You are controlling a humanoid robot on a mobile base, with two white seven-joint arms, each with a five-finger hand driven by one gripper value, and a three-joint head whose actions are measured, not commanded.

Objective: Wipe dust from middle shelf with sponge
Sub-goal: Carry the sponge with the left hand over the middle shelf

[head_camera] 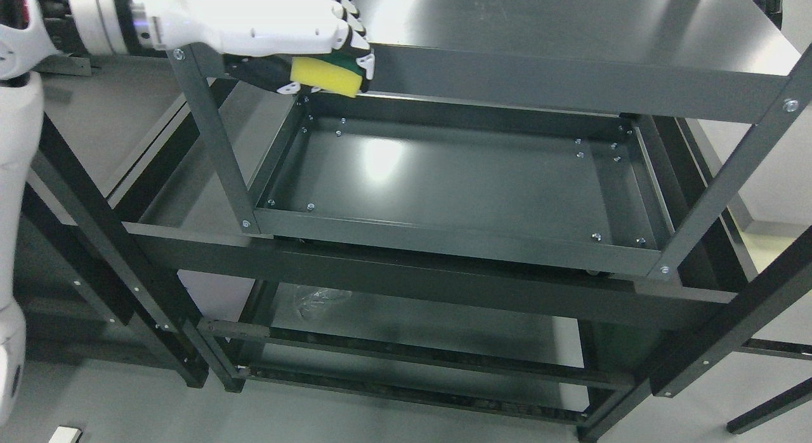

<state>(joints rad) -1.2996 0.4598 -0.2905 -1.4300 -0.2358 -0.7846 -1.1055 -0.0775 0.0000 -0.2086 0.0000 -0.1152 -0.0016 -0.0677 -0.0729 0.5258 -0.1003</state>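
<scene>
At the upper left of the frame, the left hand (pixel 279 30) pinches the yellow-green sponge (pixel 327 76) under its curled fingers (pixel 350 21), above the middle shelf (pixel 444 176).

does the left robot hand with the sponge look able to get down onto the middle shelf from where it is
Probably yes. The left robot hand holds the sponge at the top shelf's front rail, above the middle shelf's back-left corner. Nothing lies on that shelf, though it must duck under the rail.

Glossy dark metal shelf (pixel 444 176), porous foam sponge (pixel 327 76)

Glossy white hand (pixel 273 24), segmented fingers (pixel 346 11)
</scene>
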